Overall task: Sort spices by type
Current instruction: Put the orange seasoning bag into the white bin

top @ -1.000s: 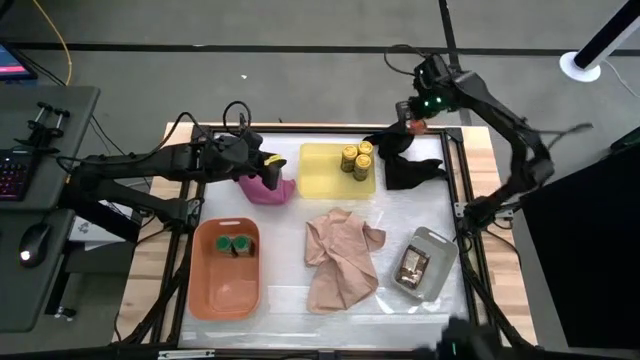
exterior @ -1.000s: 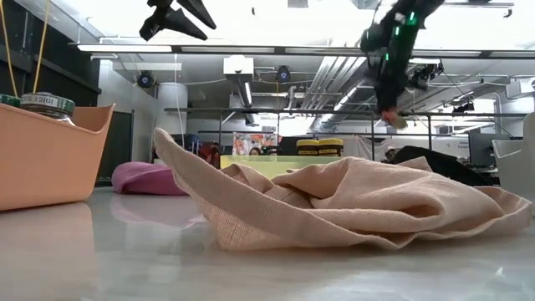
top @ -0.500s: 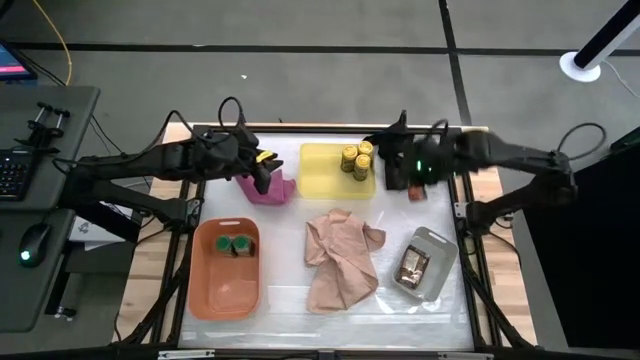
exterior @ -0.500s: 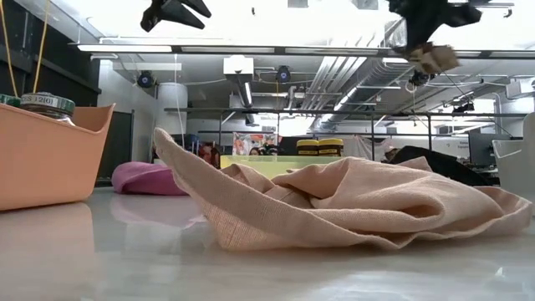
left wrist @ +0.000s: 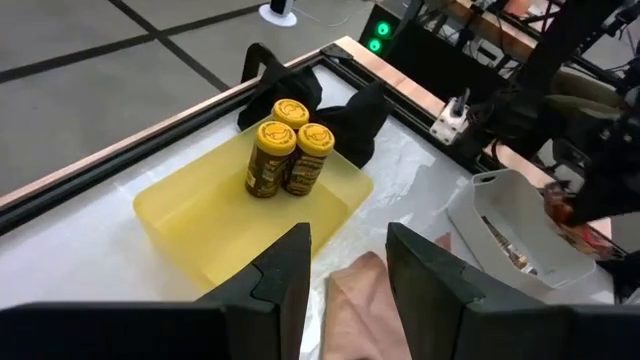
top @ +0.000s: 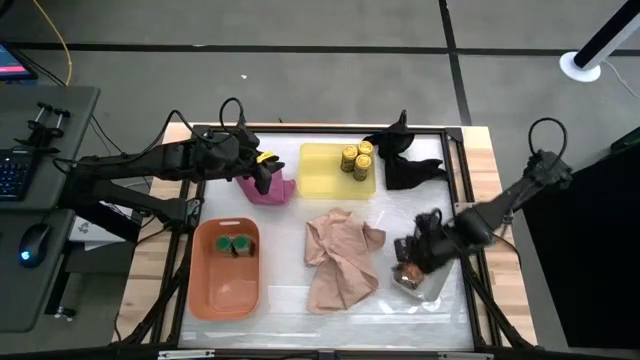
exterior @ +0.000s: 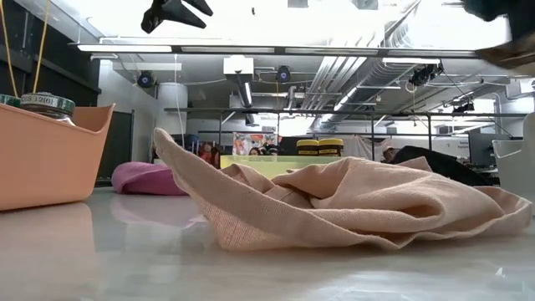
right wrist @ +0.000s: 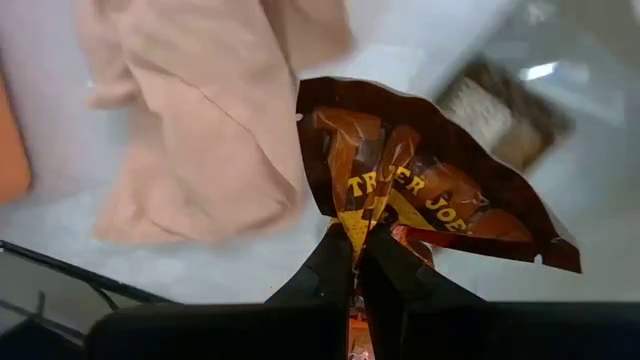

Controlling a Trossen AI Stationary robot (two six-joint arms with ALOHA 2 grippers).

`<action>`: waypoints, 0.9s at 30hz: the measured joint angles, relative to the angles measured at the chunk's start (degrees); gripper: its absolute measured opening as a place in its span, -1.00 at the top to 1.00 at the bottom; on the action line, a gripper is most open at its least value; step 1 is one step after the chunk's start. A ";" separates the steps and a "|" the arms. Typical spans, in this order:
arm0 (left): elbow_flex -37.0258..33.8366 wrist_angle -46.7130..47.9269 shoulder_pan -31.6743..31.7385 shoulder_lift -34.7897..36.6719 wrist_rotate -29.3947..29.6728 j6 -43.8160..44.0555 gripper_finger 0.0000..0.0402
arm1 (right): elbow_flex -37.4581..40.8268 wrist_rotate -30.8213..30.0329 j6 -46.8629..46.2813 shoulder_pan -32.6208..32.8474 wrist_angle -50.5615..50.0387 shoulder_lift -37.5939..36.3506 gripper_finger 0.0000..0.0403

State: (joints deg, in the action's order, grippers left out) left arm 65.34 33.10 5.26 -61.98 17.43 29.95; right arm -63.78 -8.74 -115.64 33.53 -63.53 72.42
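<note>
The greatest risk at this moment is judged to be a dropped or misplaced packet: the orange-red and brown packet [right wrist: 430, 190] is pinched only by its lower corner between the right gripper [right wrist: 358, 262] fingers, which are pressed together on it, so the packet could swing, slip free, or be caught on the rim of the grey tray [top: 436, 244] and be left on the table or on the tan cloth [top: 342, 256] just beside the tray. In the overhead view the right gripper [top: 424, 246] is seen above the grey tray at the table's near right, where other packets [top: 412, 267] already lie; the tray is also visible behind the held packet in the right wrist view. A release made too high or off-centre would be the likely cause of a miss. The left gripper [left wrist: 345, 262] is held with its fingers spread and nothing between them; it hangs above the pink cloth [top: 266, 187] at the far left of the table, beside the yellow tray [top: 322, 172]. Three jars with yellow lids [left wrist: 285, 150] stand together in that yellow tray, and two jars with green lids [top: 234, 244] sit in the orange tray [top: 226, 290] at the near left. A black cloth [top: 408, 158] lies at the far right, well apart from the right gripper.
</note>
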 joint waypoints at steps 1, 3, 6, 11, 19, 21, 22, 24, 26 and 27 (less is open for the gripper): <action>0.00 0.00 0.00 0.00 0.00 0.00 0.40 | 0.31 -0.08 -2.92 1.95 0.05 0.00 0.98; 0.00 0.00 0.00 0.00 0.00 0.06 0.40 | 0.79 -0.86 -8.58 5.58 -0.12 0.00 0.98; 0.00 0.00 0.00 0.00 0.01 1.48 0.40 | 0.97 -1.76 -13.24 9.67 -1.65 0.00 0.98; 0.00 0.02 0.00 -0.02 0.02 2.97 0.40 | 0.97 -1.32 -14.34 10.21 -4.63 0.38 0.95; 0.00 0.04 0.00 -0.04 0.02 4.48 0.40 | 0.97 0.30 -13.78 9.88 -8.89 0.35 0.98; 0.00 0.04 0.00 -0.04 0.02 4.55 0.40 | 0.97 0.32 -13.79 9.95 -9.10 0.35 0.98; 0.00 0.04 0.00 -0.04 0.02 4.73 0.40 | 0.97 0.32 -13.79 9.93 -8.77 0.35 0.97; 0.00 0.04 0.00 -0.04 0.02 5.51 0.40 | 0.97 0.30 -13.79 9.93 -7.71 0.37 0.97; 0.00 0.04 0.00 -0.04 0.02 5.86 0.40 | 0.97 0.25 -13.77 9.94 -6.08 0.89 0.98; 0.00 0.04 0.00 -0.04 -0.08 5.86 0.40 | 0.97 0.27 -13.77 10.03 -5.36 1.40 0.98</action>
State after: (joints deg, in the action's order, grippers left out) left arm 65.34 33.15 5.26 -62.02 17.35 35.81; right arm -62.81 -8.47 -129.40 43.56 -68.89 73.82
